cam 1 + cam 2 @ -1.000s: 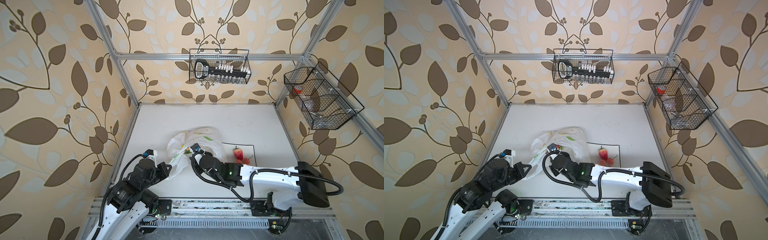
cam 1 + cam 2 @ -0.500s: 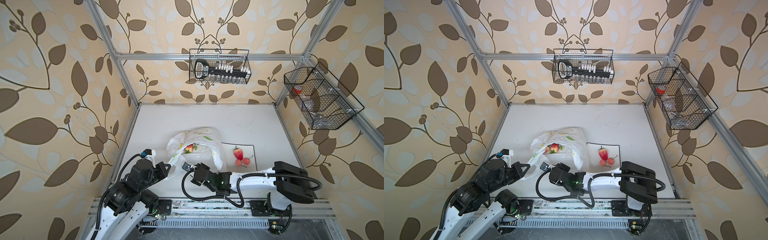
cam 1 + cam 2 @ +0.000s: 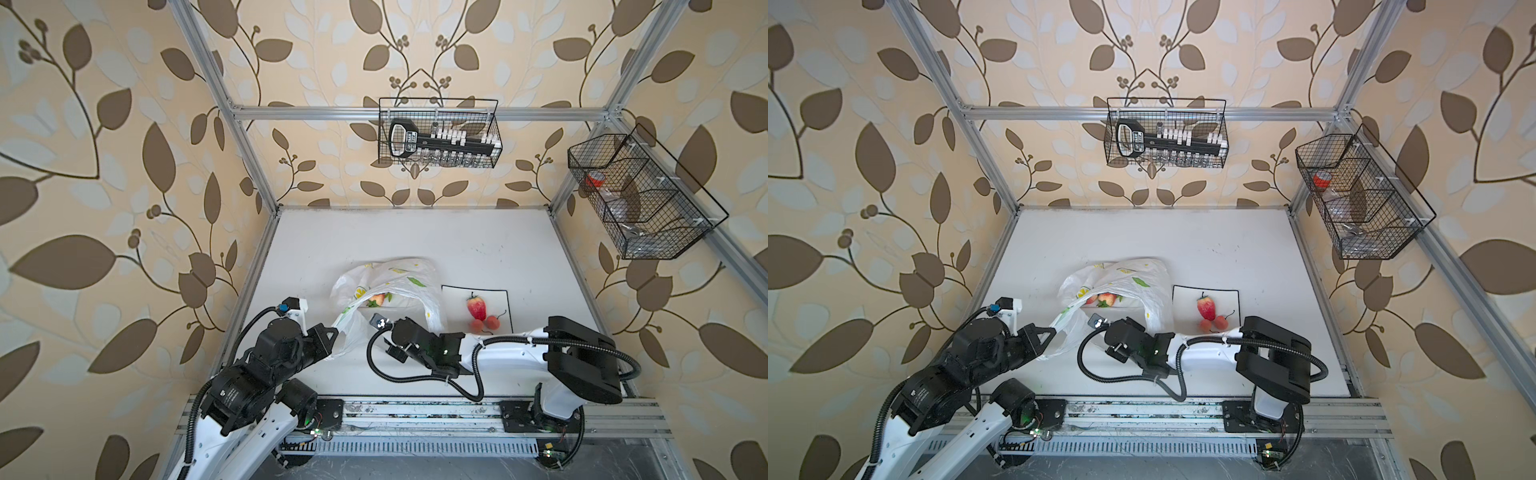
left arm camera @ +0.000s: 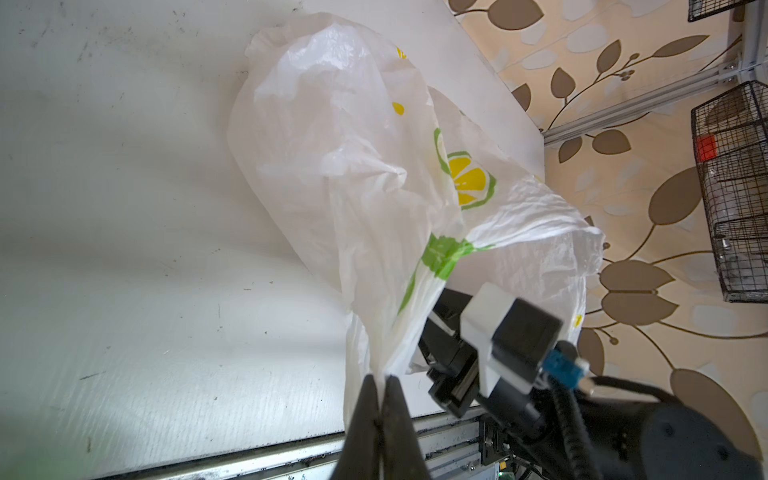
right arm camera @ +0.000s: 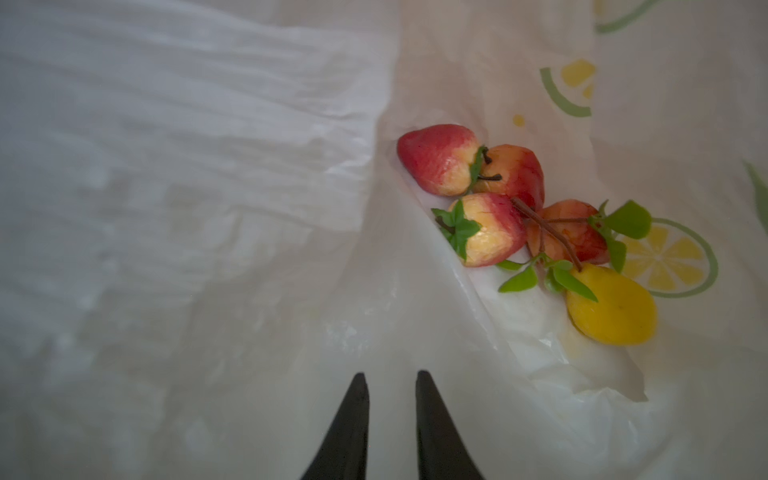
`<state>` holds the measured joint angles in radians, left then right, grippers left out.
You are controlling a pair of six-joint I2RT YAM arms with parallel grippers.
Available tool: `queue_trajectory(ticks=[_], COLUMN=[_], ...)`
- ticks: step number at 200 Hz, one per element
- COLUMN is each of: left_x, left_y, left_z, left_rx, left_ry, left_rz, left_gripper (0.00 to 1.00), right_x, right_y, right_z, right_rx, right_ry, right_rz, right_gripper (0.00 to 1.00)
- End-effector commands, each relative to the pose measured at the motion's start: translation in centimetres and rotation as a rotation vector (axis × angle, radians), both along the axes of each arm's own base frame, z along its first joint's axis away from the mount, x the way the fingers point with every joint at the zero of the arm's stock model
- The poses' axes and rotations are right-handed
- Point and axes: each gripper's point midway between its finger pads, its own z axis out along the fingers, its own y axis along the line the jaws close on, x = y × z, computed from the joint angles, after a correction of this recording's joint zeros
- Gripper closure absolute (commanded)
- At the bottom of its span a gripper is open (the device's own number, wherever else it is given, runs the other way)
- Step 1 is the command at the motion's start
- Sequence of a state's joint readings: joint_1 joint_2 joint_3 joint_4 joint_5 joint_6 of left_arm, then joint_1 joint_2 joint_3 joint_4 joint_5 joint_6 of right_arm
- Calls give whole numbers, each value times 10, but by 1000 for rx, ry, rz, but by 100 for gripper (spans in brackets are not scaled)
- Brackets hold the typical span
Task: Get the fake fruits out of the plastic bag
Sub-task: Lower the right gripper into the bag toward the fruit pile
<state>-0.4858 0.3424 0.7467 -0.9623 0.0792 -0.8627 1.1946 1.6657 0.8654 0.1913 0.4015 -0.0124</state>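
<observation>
White tabletop [image 3: 415, 245], bare at the rear. My left gripper [image 4: 380, 379] pinches the handle of the thin white lemon-printed plastic bag [image 4: 353, 166], evidently to keep its mouth open. My right gripper [image 5: 390, 374], slightly spread and empty, points inside at the glossy red and yellow fake fruits [image 5: 519, 216].

No legible txt anywhere; label [image 3: 410, 140] on blk tool [image 3: 457, 145] in wire basket [image 3: 440, 99] too small.
</observation>
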Motion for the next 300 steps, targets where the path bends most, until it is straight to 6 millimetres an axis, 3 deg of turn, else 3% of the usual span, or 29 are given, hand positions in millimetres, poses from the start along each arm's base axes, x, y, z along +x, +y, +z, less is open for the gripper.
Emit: queue_trajectory(ticks=[1, 44, 78, 114, 150, 166, 196, 245, 300], left_x=[-5, -7, -9, -8, -4, -1, -2, -3, -3], left_y=[-4, -9, -11, -15, -16, -17, -23, -21, -23], left_z=[2, 4, 3, 6, 22, 26, 15, -5, -9], left_rx=[8, 6, -11, -41, -51, -61, -75, -48, -39], left_ry=[-3, -1, 2, -6, -47, -62, -32, 24, 53], left_rz=[-49, -85, -93, -100, -100, -94, -110, -104, -110], left_gripper=[100, 100, 100, 100, 100, 100, 100, 100, 100], right_x=[3, 28, 50, 58, 62, 74, 92, 109, 128], right_y=[2, 1, 0, 8, 10, -2, -12, 4, 22], right_z=[14, 2, -1, -4, -9, -10, -2, -8, -14], right_rx=[50, -30, 124, 249, 213, 168, 245, 385, 477], right_ry=[51, 35, 184, 261, 193, 155, 211, 308, 340], right_rz=[-52, -160, -296, -387, -333, -345, -387, -513, -591], right_gripper=[78, 78, 74, 70, 69, 67, 65, 55, 42])
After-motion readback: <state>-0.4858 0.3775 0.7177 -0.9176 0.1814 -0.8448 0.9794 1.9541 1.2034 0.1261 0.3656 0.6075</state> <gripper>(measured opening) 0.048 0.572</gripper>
